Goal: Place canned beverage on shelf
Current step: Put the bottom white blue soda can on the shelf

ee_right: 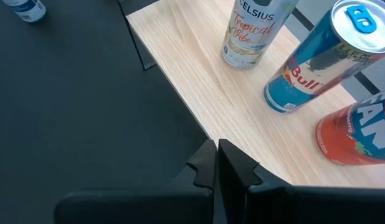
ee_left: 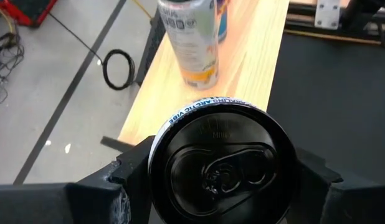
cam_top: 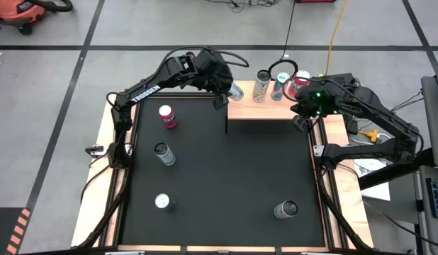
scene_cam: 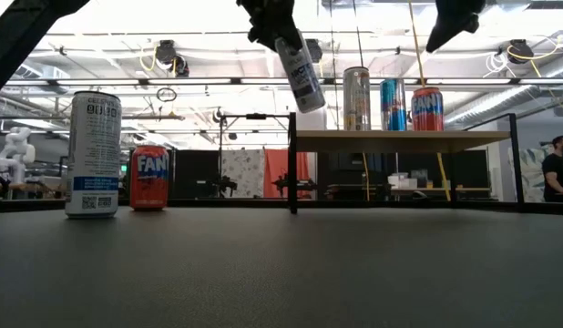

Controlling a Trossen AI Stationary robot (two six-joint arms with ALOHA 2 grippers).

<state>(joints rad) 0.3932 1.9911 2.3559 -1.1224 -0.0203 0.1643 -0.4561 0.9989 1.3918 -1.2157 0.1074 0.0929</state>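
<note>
Left gripper (cam_top: 226, 91) is clamped on a slim white can (scene_cam: 301, 73), held tilted in the air just above the left end of the shelf (cam_top: 265, 110); the can's dark top faces the wrist camera between the two fingers (ee_left: 114, 186). Past this gripper on the light wood shelf top stand three cans in a row: a Celsius can (cam_top: 261, 86) nearest, then a blue Red Bull can (cam_top: 279, 86), then an orange Fanta can (cam_top: 298, 83).

Right gripper (ee_right: 218, 163) has its fingers pressed together and holds nothing. It hovers over the shelf's right end, with the Red Bull and Fanta cans just ahead of it.

The bench (cam_top: 105, 163) carries a black mat (cam_top: 226, 184). On the mat, well away from both grippers: a red can (cam_top: 167, 116), a tall white can (cam_top: 164, 154), another white can (cam_top: 163, 202) and a grey can (cam_top: 285, 209).

Room: grey floor with dark tape lines, cables, and a red vacuum (cam_top: 24, 13) in the corner. The low view shows bright ceiling lights and a person (scene_cam: 557, 169) at the far right.
</note>
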